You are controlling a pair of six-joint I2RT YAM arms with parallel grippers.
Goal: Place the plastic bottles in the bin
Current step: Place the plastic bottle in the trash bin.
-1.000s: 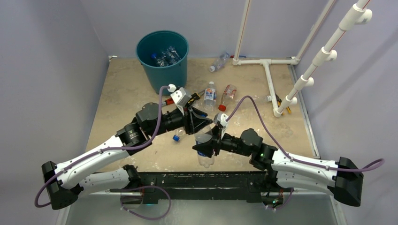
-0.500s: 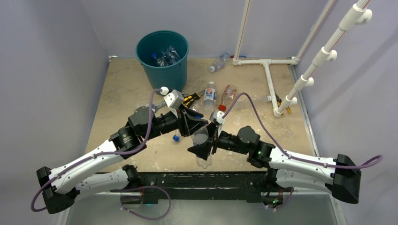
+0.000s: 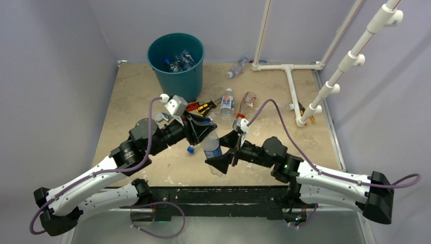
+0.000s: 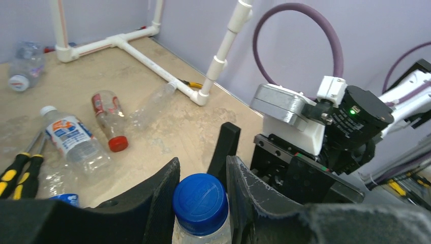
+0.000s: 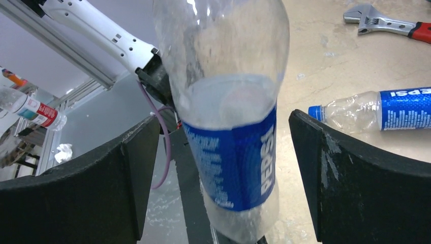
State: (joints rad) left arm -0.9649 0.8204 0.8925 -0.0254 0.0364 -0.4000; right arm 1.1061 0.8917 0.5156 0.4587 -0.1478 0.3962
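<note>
A clear plastic bottle (image 3: pixel 212 148) with a blue label hangs upright above the table's near middle. My left gripper (image 3: pixel 205 131) is shut on its blue cap (image 4: pixel 202 202), with the fingers (image 4: pixel 152 203) pressed against both sides. My right gripper (image 3: pixel 226 151) stands wide open around the body of the labelled bottle (image 5: pixel 231 152), and its pads (image 5: pixel 325 168) are clear of it. The teal bin (image 3: pixel 175 76) stands at the back left with several bottles inside. Loose bottles (image 3: pixel 227 103) (image 3: pixel 246 104) (image 3: pixel 237 67) lie on the table beyond the grippers.
A white pipe frame (image 3: pixel 292 84) occupies the back right, with a clear bottle (image 3: pixel 282 107) beside it. A screwdriver (image 3: pixel 206 107) and a red-handled wrench (image 5: pixel 386 25) lie near the bin. Another blue-labelled bottle (image 5: pixel 376 109) lies under the left arm.
My right gripper has opened wide and let go of the bottle. My left arm, still shut on the cap, has drawn slightly left with the bottle.
</note>
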